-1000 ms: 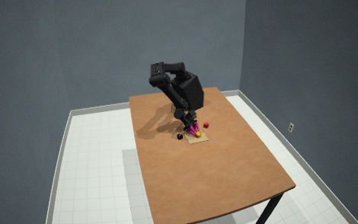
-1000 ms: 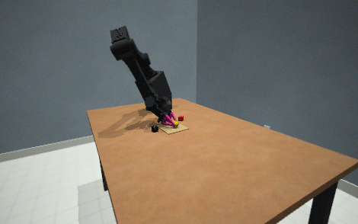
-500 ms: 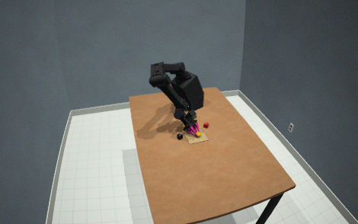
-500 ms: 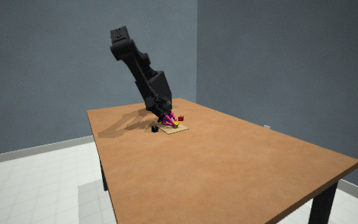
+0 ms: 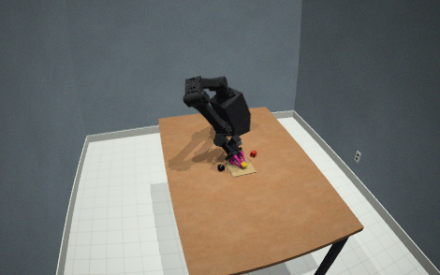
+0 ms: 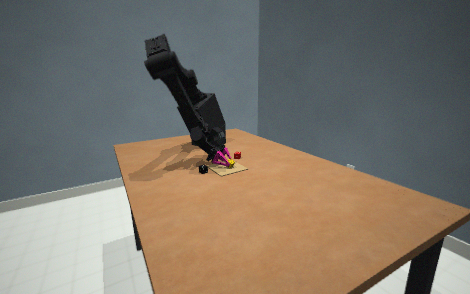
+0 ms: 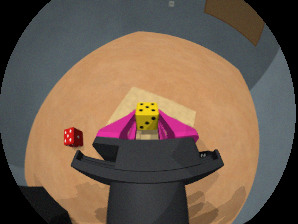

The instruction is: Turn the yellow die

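My gripper (image 5: 242, 164) (image 6: 230, 163) (image 7: 147, 112), with magenta fingers, is shut on the yellow die (image 5: 243, 165) (image 6: 231, 163) (image 7: 147, 116) over the tan mat (image 5: 247, 171) (image 6: 236, 169) (image 7: 131, 100). In the wrist view the die's facing side shows several black pips. I cannot tell whether the die touches the mat. The red die (image 5: 253, 153) (image 6: 237, 155) (image 7: 72, 136) lies on the table just off the mat. The black die (image 5: 221, 167) (image 6: 203, 169) lies on the table on the mat's other side.
The brown table (image 5: 262, 215) (image 6: 300, 220) carries only the mat and the dice. The arm (image 5: 225, 112) (image 6: 195, 105) leans over the mat from the far side.
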